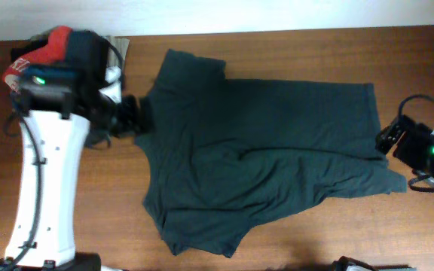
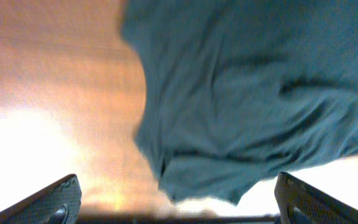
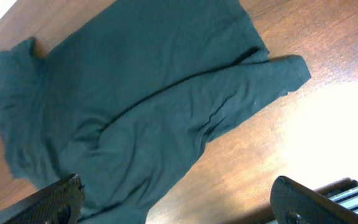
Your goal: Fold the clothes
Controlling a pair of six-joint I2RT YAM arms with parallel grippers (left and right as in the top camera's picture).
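The clothes (image 1: 255, 150) are one dark green short-sleeved T-shirt, spread rumpled across the middle of the wooden table (image 1: 89, 196), with creases running through its centre. My left gripper (image 1: 143, 117) hovers at the shirt's left edge. In the left wrist view the left gripper (image 2: 179, 208) is open and holds nothing, with the shirt (image 2: 247, 93) ahead of it. My right gripper (image 1: 386, 139) stands just off the shirt's right edge. In the right wrist view the right gripper (image 3: 179, 202) is open and holds nothing, with the shirt (image 3: 135, 93) in front of it.
A red garment with white lettering (image 1: 44, 49) lies bunched at the table's back left corner, behind the left arm (image 1: 44, 181). A pale wall runs along the table's far edge.
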